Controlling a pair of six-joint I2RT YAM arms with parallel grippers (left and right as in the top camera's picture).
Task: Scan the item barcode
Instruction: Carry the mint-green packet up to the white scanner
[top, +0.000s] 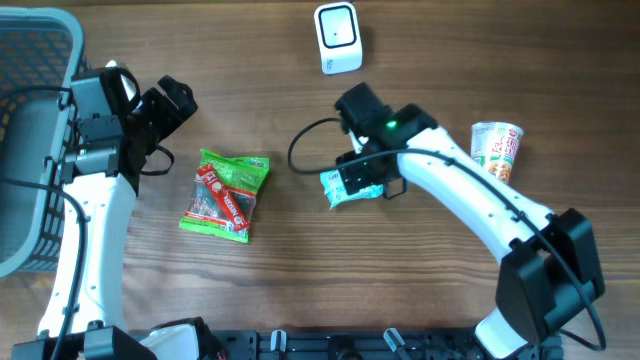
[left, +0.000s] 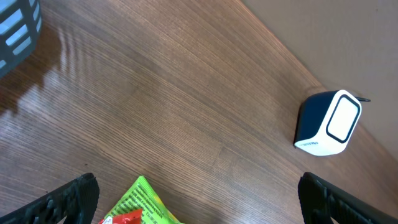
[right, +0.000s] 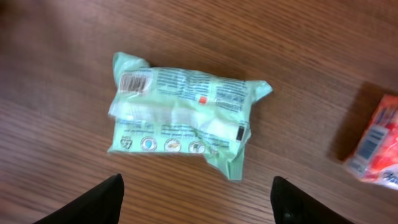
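Wood-grain bench (top: 270, 290) carries a mint-green plastic packet (right: 183, 112) lying flat beneath the right end effector (right: 196, 194), whose fingers stand apart and clear of it. The packet's print is too blurred to read. The left end effector (left: 198, 186) is spread wide beyond and to the left of a green foil snack bag (top: 227, 193). A white box-shaped scanner (top: 337, 38) stands well apart from both.

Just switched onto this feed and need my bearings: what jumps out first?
A pale green packet lies flat on the wooden table mid-scene, just ahead of the open right pincer, not held. Left of it lies a bright green snack bag; the white scanner stands at the far edge, a noodle cup to the right.
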